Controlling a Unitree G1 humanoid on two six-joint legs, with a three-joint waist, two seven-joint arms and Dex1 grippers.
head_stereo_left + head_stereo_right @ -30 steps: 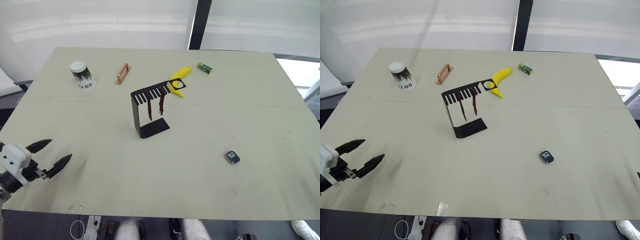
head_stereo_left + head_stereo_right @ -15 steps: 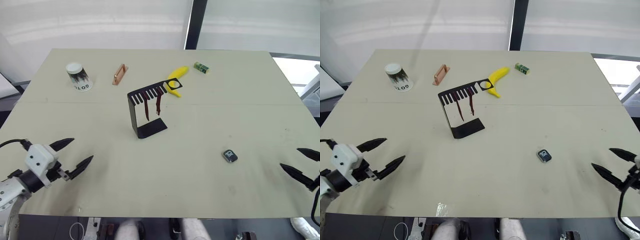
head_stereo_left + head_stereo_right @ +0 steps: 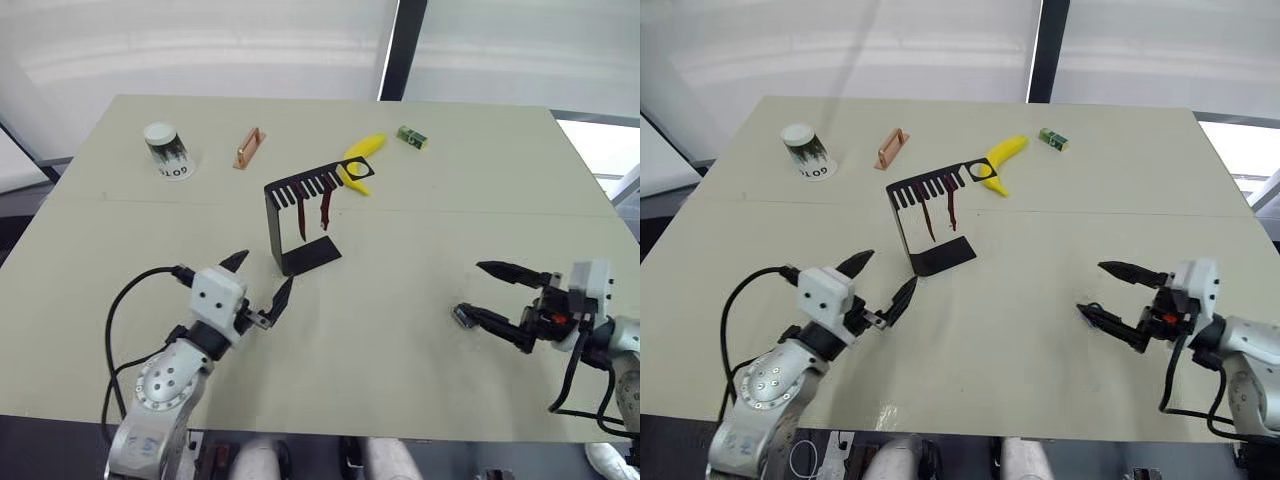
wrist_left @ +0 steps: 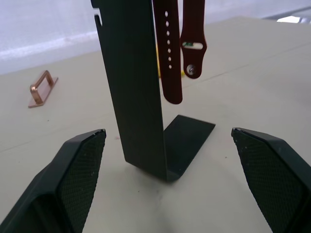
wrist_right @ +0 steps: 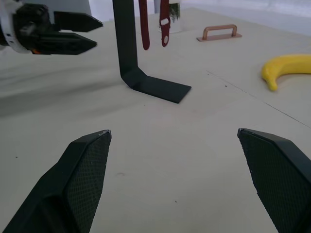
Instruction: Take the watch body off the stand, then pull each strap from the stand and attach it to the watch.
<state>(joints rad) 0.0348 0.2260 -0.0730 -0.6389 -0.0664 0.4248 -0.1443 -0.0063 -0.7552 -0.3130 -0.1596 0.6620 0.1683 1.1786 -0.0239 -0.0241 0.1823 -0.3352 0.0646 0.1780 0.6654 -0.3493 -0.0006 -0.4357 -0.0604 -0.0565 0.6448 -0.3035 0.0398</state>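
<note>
Facing the stand [image 3: 297, 222] with spread fingers, left gripper [image 3: 262, 285]; right gripper [image 3: 493, 292], likewise spread, is near the watch body [image 3: 461, 315].

Bright, even daylight falls from the white panels behind the desk [image 3: 420, 190], which are washed out to near white. Shadows are soft: a faint grey patch lies on the desk beside the stand [image 3: 300, 225]. The head views are sharp throughout. In the wrist views the near fingertips [image 4: 73, 170] look slightly soft.
</note>
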